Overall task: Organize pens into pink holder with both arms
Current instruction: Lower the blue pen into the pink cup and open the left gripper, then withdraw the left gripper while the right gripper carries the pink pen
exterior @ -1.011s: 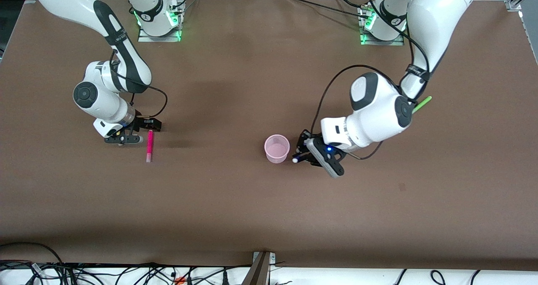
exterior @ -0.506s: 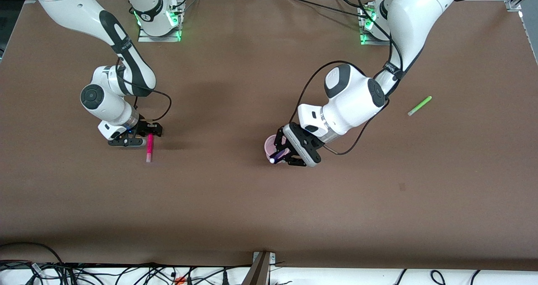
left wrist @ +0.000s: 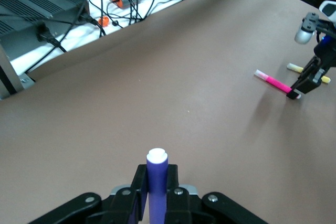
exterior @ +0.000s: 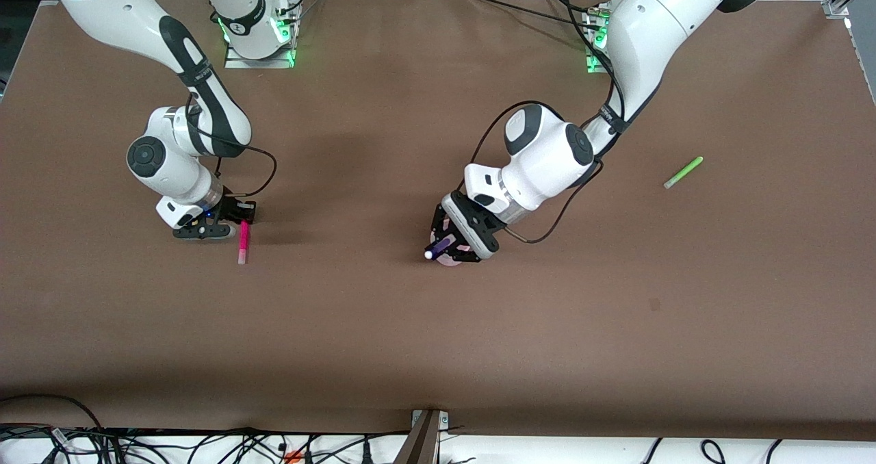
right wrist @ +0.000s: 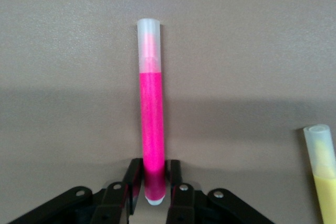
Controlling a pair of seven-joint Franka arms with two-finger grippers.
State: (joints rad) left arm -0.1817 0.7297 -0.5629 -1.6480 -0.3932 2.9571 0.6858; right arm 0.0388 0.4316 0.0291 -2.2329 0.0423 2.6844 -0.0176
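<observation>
Since half a second ago my left tool (exterior: 453,245) has slid farther over the holder (exterior: 448,259), toward the right arm's end. Now I see only a pink sliver of the holder under it. It grips the purple pen (exterior: 438,248) tight, white tip poking out.

Right tool (exterior: 220,226) sits low on the counter (exterior: 383,341), fingers (right wrist: 174,178) closed around the pink pen's (exterior: 243,241) end; the pen lies flat.

Yellow pen (right wrist: 324,167): hidden in front view; both wrist views catch it beside the pink one.

Green pen (exterior: 683,172) lies alone toward the left arm's end.
</observation>
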